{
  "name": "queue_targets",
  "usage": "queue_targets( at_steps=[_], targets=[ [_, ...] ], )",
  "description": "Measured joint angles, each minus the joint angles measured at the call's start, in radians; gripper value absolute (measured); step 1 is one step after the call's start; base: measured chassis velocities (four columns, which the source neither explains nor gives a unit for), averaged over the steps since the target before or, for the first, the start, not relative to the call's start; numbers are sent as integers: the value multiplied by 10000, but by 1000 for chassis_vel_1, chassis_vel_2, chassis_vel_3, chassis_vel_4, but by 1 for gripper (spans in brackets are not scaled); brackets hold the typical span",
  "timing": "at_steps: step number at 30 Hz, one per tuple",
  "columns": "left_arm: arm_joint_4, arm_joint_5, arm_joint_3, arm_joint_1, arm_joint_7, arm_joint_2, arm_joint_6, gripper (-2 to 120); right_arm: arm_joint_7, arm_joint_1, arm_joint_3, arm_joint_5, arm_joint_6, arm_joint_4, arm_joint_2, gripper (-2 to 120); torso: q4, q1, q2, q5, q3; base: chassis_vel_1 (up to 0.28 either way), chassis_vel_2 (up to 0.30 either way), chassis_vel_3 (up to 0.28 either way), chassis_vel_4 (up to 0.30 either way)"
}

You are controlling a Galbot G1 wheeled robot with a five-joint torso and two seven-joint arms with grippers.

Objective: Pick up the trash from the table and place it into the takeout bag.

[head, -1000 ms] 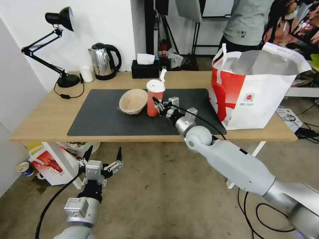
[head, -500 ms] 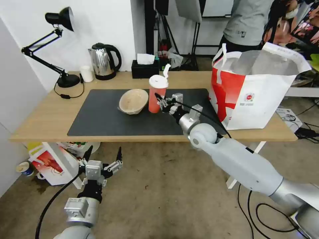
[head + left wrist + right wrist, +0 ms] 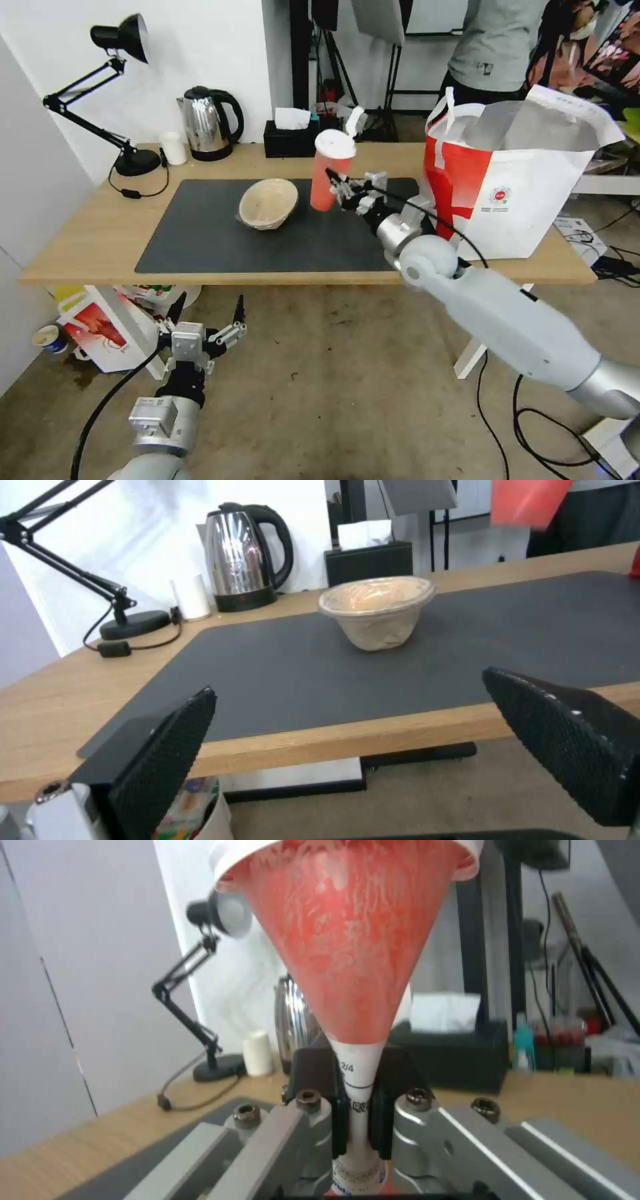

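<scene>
Red cup [image 3: 330,172] with its white lid hangs tilted above the dark grey mat [image 3: 200,233], near the centre of the head view, clear of the surface and clamped around its middle by the right gripper [image 3: 341,189], whose arm reaches in from the lower right of the frame. In the right wrist view the cup [image 3: 347,940] rises out of the closed fingers [image 3: 385,1100], which pinch it at its middle, over a white printed strip. To the cup's left in the head view, the beige pulp bowl [image 3: 268,203] rests on the mat, leaning a little to one side; the left wrist view shows the same bowl [image 3: 377,611] standing on the mat beyond the table edge. The takeout bag [image 3: 513,180] stands open on the right end of the light-wood table [image 3: 87,240], its silver lining showing, well apart from the lifted cup. The left gripper [image 3: 203,319] hangs low at the lower left of the head view, below the table edge and over the floor, with its fingers [image 3: 160,765] spread wide and holding nothing. Along the back of the table, in the upper left of the frame, stand a black desk lamp [image 3: 107,87], a steel kettle [image 3: 207,123], a small white cup [image 3: 174,147] and a black tissue box [image 3: 291,137].
</scene>
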Motion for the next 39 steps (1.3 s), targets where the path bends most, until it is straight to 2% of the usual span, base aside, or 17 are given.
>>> queue_targets(
  at_steps=[3, 13, 17, 33, 39],
  targets=[
    [1, 0, 0, 0, 0, 0, 0, 100, -5, 253, 180, 348, -64, 464, -434, 4, -2, 1, 0, -1, 0, 0, 0, 0, 0],
    [0, 0, 0, 0, 0, 0, 0, 100, -21, 784, 574, 1244, -201, 1294, -1121, 4, -2, 0, 0, 1, 0, 0, 0, 0, 0],
    [0, 0, 0, 0, 0, 0, 0, 100, 170, 1265, 963, 2186, -377, 1708, -1366, 4, -1, 0, 1, -1, 0, 0, 0, 0, 0],
    [0, 0, 0, 0, 0, 0, 0, 100, 321, 2101, 1979, 3314, -513, 1478, -1795, 4, 0, 1, 0, 0, 0, 0, 0, 0, 0],
    [0, 0, 0, 0, 0, 0, 0, 100, 238, 2147, 2570, 3423, -532, 947, -2090, 4, -1, 0, 0, 0, 0, 0, 0, 0, 0]
  ],
)
